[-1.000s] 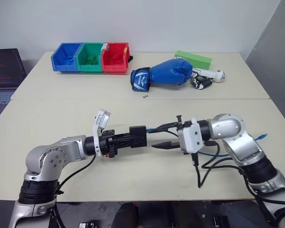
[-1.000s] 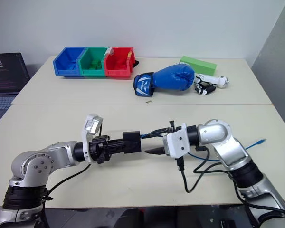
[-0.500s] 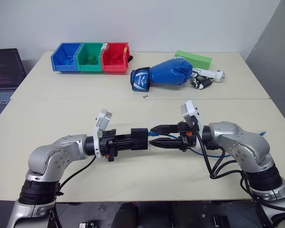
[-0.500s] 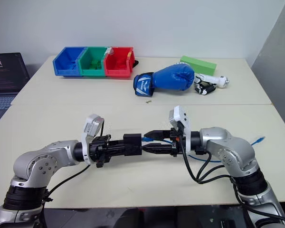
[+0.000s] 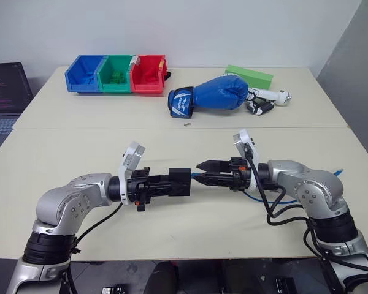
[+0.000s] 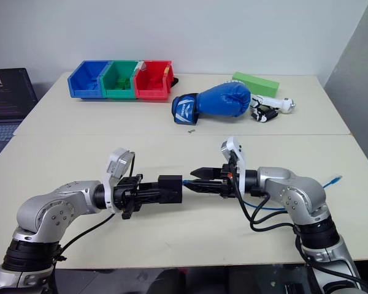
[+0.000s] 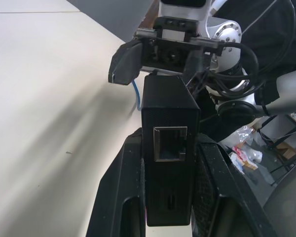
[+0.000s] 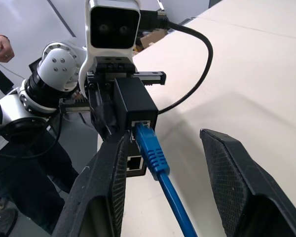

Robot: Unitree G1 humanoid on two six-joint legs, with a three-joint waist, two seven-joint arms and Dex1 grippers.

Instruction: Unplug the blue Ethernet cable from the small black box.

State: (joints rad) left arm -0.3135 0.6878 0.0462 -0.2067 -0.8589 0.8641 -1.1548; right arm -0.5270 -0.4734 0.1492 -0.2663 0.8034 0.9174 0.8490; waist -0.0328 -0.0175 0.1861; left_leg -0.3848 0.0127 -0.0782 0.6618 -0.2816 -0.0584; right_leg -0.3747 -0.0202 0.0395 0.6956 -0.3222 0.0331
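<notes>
Item one: your left gripper, fingers clamped flat against both sides of the small black box, which you hold off the table at mid-front, its socket face turned toward your other arm. In the left wrist view the box sits upright between the two fingers, with one unfilled socket on its near face.

Item two: your right gripper, pointing level at the box from the opposite side, fingers parted and straddling the blue Ethernet cable. Neither finger touches the plug; one lies just beside it, the other well apart.

Item three: the cable's plug is seated in the box's upper socket, directly ahead of your right fingertips. From there the cord runs back between the fingers, under your right wrist, to a loose end on the table beyond that arm.

Item four, far past both grippers: three bins in blue, green and red, a blue boxing glove, a green block.
</notes>
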